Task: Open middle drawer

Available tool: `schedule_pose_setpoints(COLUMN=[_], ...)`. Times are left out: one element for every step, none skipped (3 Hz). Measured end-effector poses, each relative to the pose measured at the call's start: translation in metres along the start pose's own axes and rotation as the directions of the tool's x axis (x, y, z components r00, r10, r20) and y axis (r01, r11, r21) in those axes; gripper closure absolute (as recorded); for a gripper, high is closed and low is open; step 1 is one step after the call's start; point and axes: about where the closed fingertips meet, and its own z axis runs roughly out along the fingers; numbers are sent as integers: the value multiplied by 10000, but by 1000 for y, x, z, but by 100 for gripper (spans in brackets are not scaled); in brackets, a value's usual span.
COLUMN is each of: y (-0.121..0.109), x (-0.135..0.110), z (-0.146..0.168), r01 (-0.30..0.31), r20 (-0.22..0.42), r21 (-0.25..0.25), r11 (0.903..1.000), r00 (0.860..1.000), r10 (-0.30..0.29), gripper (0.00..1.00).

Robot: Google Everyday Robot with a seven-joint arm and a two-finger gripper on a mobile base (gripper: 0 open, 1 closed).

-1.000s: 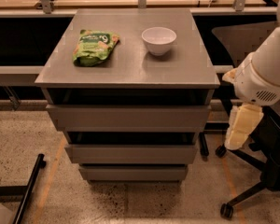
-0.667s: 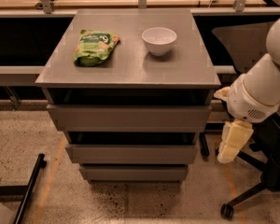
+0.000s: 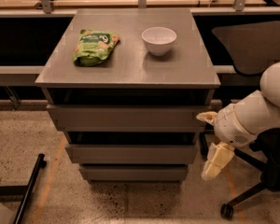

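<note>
A grey cabinet shows three handleless drawer fronts stacked below its top. The middle drawer [image 3: 130, 153] sits between the wider top front [image 3: 126, 117] and the narrower bottom front [image 3: 133, 172]; all three look pushed in. My gripper [image 3: 215, 161] hangs at the end of the white arm [image 3: 252, 115], to the right of the cabinet, beside the right end of the middle drawer and apart from it. Its cream fingers point down.
On the cabinet top [image 3: 130, 64] lie a green snack bag [image 3: 95, 46] and a white bowl [image 3: 159, 40]. A black office chair [image 3: 256, 181] stands at the right behind the arm. A black bar [image 3: 28, 185] lies on the floor at the left.
The arm and gripper have moved down and to the left, closer to the cabinet's right side. The drawers, bag and bowl have not moved.
</note>
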Motion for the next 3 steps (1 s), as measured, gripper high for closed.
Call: schedule_pose_setpoints(y=[0, 2, 0], x=[-1, 1, 0], z=[3, 13, 44], r01=[36, 24, 88], r20=[110, -246, -65], r21=[-55, -178, -453], r11=[10000, 9998, 9989], r00=[9999, 9997, 9999], r10=[-36, -29, -91], gripper=[0, 0, 0])
